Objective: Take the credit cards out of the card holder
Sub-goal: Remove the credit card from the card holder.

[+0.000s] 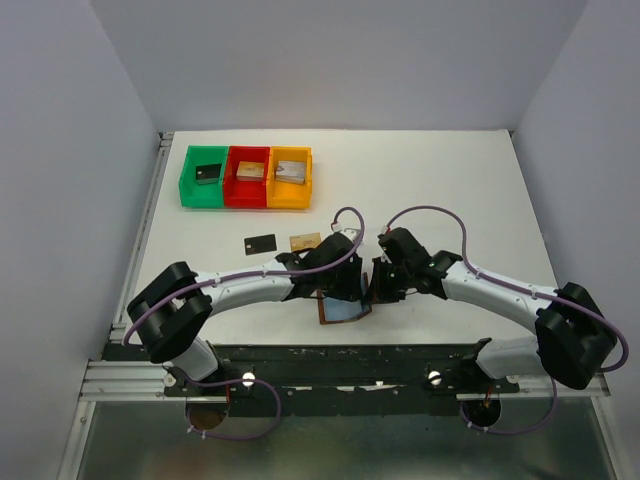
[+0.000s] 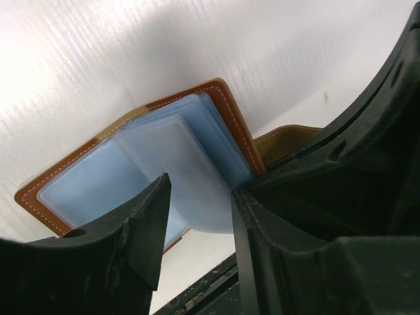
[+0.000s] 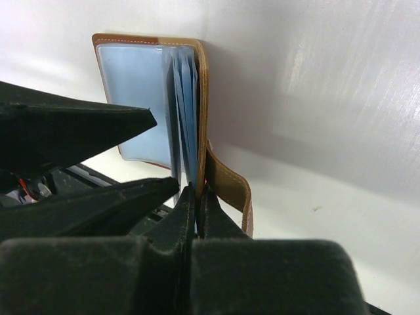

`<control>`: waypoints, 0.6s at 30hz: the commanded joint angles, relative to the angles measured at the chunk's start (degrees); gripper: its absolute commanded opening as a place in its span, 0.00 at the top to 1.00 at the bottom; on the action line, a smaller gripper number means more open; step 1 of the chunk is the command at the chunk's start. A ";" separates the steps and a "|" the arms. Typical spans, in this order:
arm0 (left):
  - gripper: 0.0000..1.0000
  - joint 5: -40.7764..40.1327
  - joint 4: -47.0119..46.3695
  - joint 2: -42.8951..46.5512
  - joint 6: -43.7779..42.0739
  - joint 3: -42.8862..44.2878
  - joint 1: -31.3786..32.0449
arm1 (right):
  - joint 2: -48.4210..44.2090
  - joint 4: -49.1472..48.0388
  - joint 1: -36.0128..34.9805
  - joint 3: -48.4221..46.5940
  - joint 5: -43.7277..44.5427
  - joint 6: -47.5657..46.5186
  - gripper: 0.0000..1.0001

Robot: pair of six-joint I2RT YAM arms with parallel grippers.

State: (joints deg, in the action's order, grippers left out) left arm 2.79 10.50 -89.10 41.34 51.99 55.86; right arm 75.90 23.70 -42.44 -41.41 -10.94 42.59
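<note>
Top external: set high behind the arm bases, facing down and forward across the whole table (image 1: 440, 190); bases at 6 o'clock, bins (image 1: 247, 176) at 11 o'clock. Left wrist: pressed close, peering past the left gripper (image 2: 200, 187) onto the card holder (image 2: 131, 177). Right wrist: equally close, sighting along the right gripper (image 3: 195, 190). Shared by all three: that card holder, central from above.

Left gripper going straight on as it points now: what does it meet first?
Most likely the card holder: its pale blue sleeves sit directly ahead, between the open jaws of the left gripper. Depth is unclear.
</note>
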 commanded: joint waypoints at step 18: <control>0.64 -7.18 4.26 5.96 1.37 -4.96 0.31 | -1.37 2.05 -0.46 -0.17 2.94 0.92 1.00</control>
State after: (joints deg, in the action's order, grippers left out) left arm -2.39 13.45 -84.01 42.02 48.88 56.12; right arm 75.40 24.12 -42.46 -41.52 -9.82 42.68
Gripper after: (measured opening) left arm 0.388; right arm 0.023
